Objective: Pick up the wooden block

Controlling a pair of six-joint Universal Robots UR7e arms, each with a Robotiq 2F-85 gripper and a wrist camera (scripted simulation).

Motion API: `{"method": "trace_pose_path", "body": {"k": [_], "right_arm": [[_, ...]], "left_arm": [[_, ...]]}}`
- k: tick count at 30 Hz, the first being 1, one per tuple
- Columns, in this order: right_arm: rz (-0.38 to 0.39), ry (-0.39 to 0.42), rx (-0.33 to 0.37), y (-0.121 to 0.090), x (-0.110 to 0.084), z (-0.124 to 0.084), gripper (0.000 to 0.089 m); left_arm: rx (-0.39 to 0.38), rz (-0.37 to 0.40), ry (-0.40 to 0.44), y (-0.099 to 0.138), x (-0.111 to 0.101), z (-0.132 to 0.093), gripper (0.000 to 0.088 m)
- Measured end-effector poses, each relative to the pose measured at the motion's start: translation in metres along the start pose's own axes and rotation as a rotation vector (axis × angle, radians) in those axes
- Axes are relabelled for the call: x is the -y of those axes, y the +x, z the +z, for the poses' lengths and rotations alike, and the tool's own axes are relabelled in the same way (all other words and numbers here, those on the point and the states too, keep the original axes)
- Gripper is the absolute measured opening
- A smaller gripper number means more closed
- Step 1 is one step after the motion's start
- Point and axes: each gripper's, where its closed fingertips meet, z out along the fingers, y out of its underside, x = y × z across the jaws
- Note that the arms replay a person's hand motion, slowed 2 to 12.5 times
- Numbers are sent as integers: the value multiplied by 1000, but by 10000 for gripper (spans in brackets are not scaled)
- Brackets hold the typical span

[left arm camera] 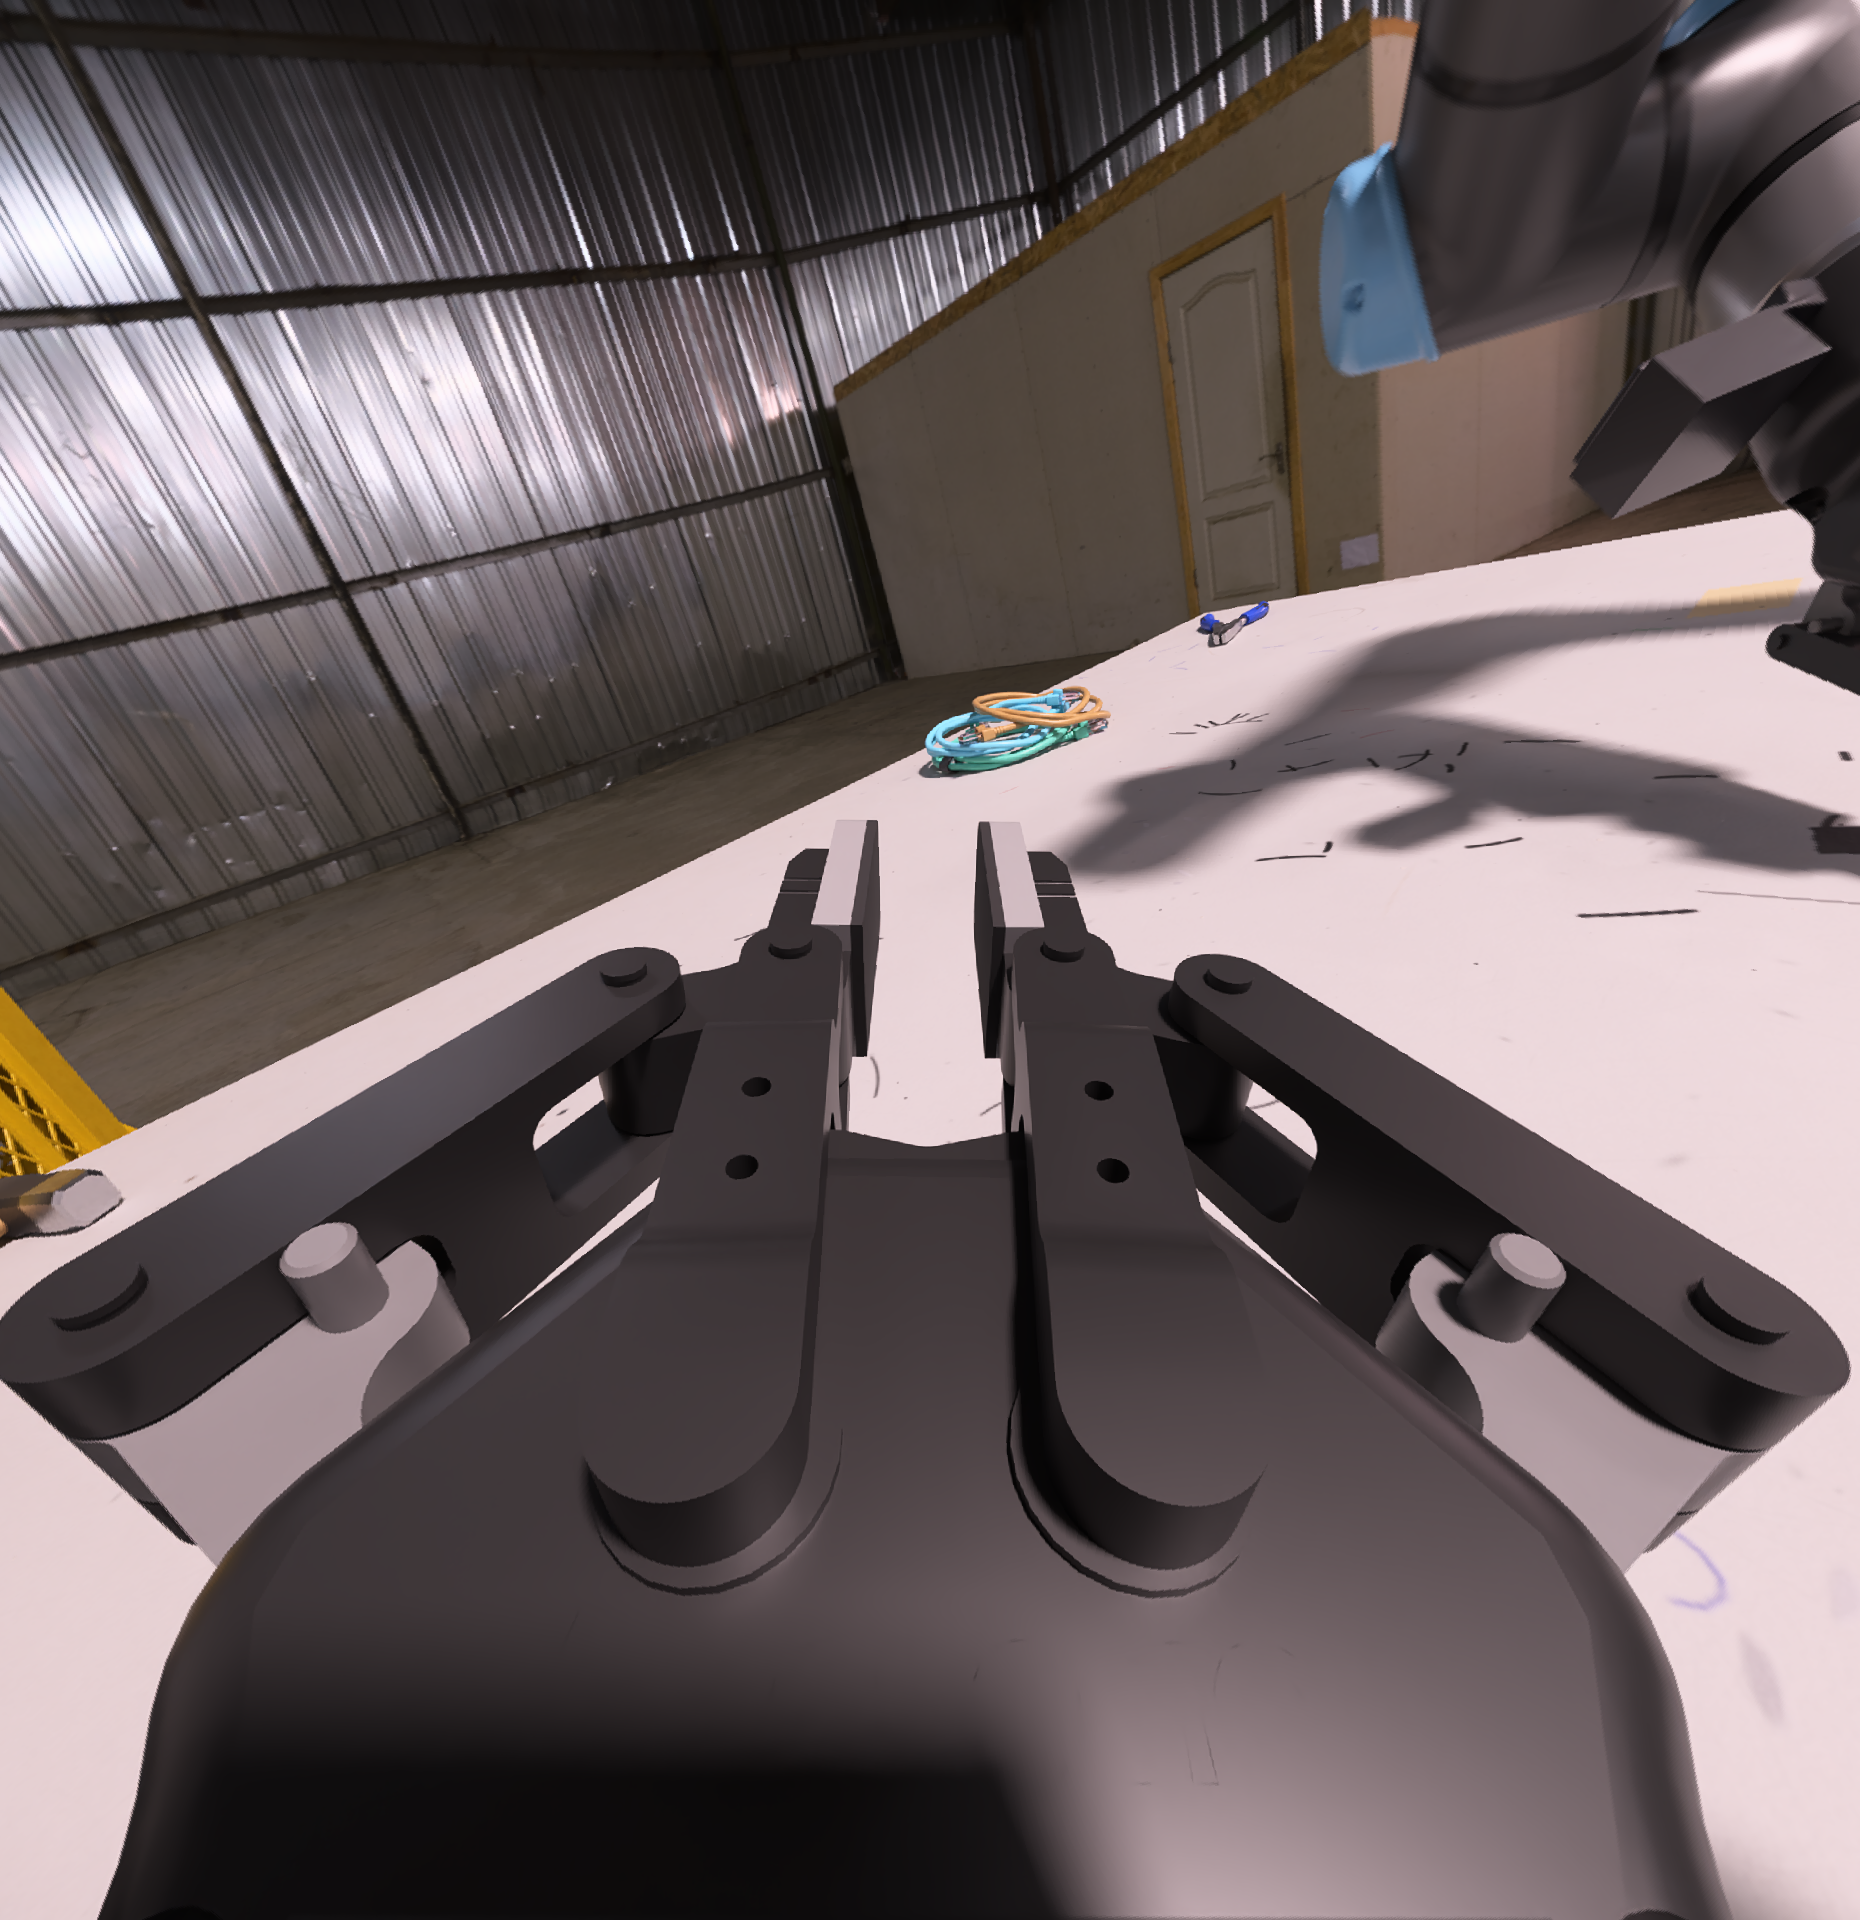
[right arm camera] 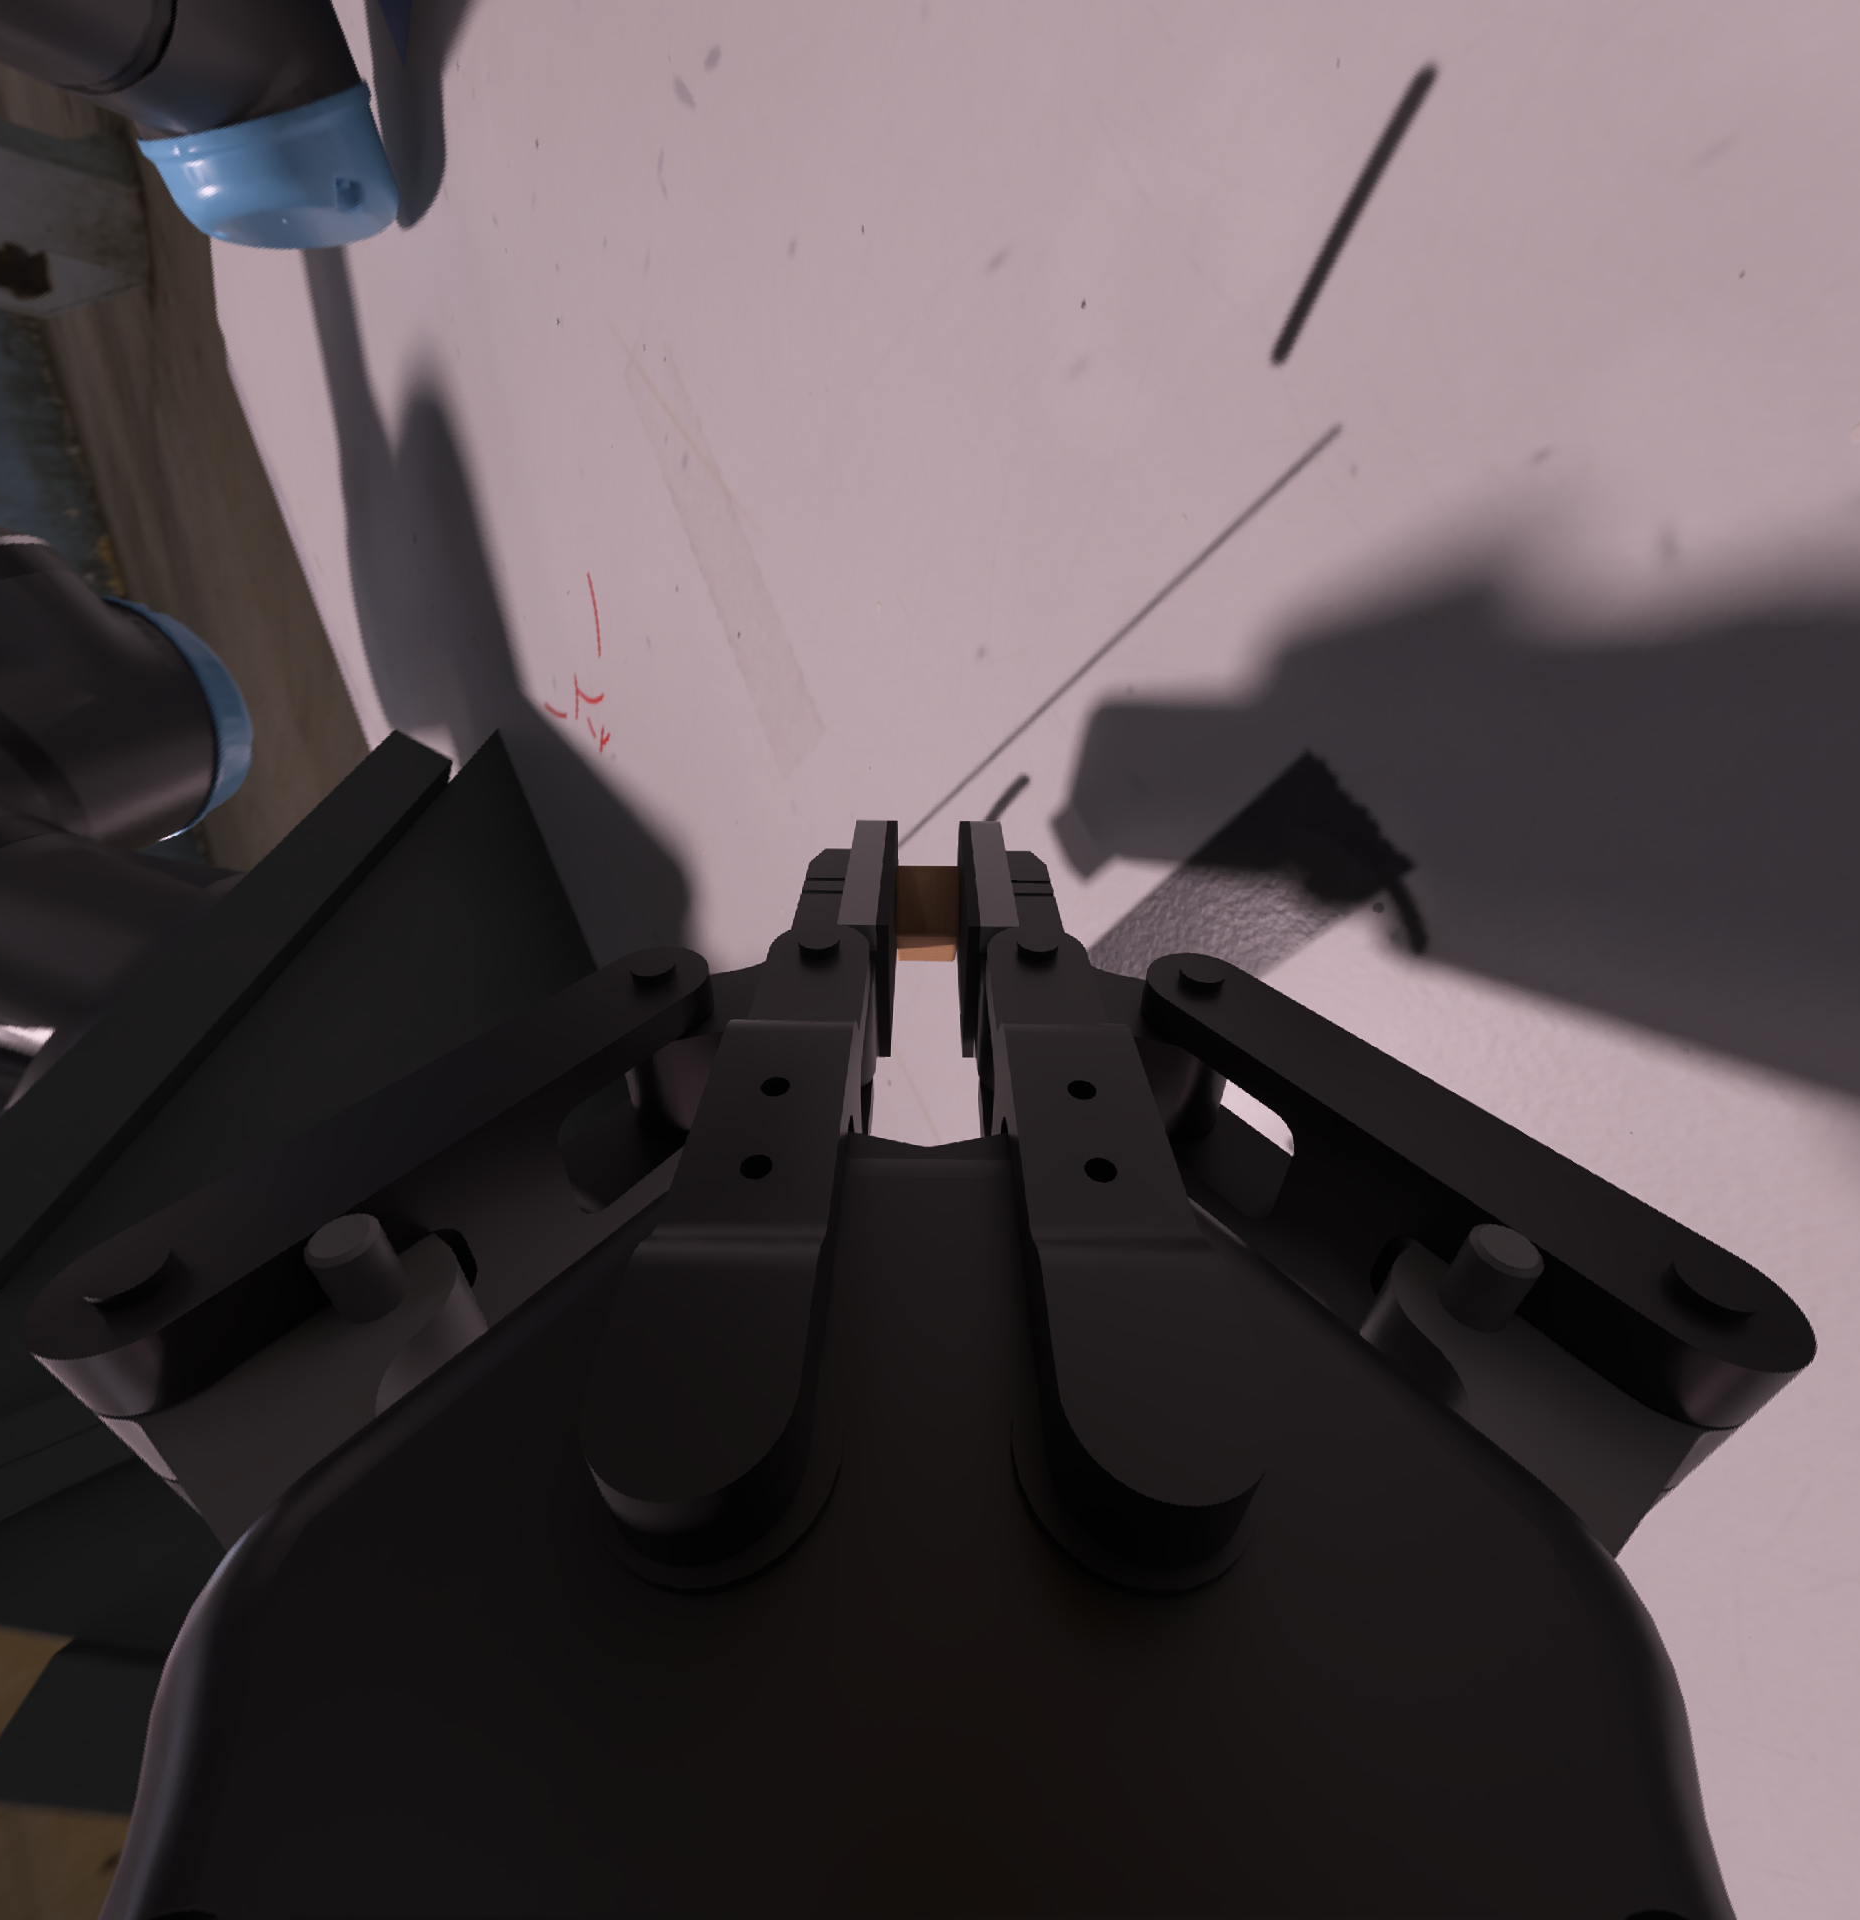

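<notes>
A small wooden block sits between the pads of my right gripper, which is shut on it over the white table. I cannot tell how high above the table the block is. In the left wrist view, the right arm comes in at the top right and its gripper points down at the table by the right edge; the block does not show there. My left gripper hovers low over the table with a narrow gap between its fingers and nothing in it.
A coil of blue, green and orange cables and a blue-handled tool lie near the far table edge. A hammer head and a yellow mesh crate are at the left. A black base plate stands left of the right gripper.
</notes>
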Motion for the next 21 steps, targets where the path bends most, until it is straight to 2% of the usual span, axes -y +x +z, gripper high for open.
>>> {"method": "trace_pose_path", "body": {"k": [4, 8, 15, 21], "right_arm": [[40, -93, 41, 4, -5, -4, 103], [63, -199, 48, 11, -12, -9, 103], [62, -363, 66, 13, -20, -14, 103], [61, -468, 100, 10, -21, -16, 103]], "left_arm": [[0, 0, 1, 0, 0, 0, 168], [0, 0, 1, 0, 0, 0, 168], [0, 2, 3, 0, 1, 0, 169], [0, 2, 3, 0, 1, 0, 169]]}}
